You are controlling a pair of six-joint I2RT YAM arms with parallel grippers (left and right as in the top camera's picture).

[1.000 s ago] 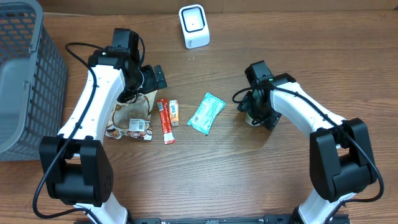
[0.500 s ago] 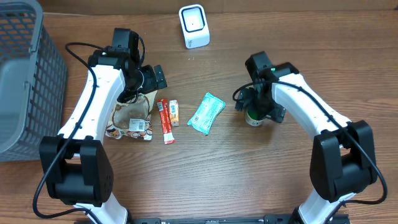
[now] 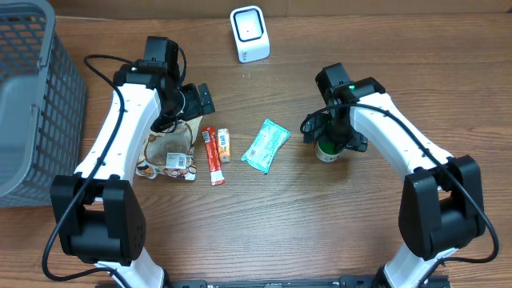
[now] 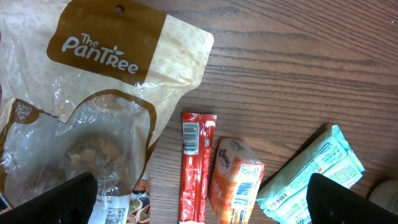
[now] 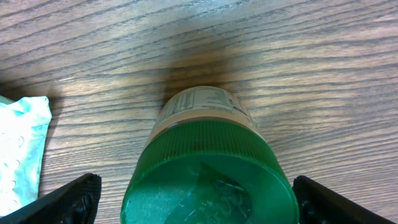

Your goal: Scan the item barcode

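Now my right claw [image 5: 196, 202] has shifted over the green-capped bottle [image 5: 202, 118], spread wide, clear of it; left claw [image 4: 202, 202] unmoved, spread. Teal packet [image 5: 18, 149] near left; bare wooden table [image 5: 339, 93] right.

- jar [image 5: 208, 177]: green lid; the label is perhaps cream with dark print.
- packet [image 3: 266, 145], left of it: mint green and white.
- stick [image 4: 197, 165]: red.
- small pack [image 4: 236, 180]: orange.
- pouch [image 4: 112, 68]: brown and cream, white lettering.
- scanner [image 3: 250, 34], far: white.
- basket [image 3: 32, 104], left: grey grid.
- table [image 3: 264, 232]: brown wood grain.
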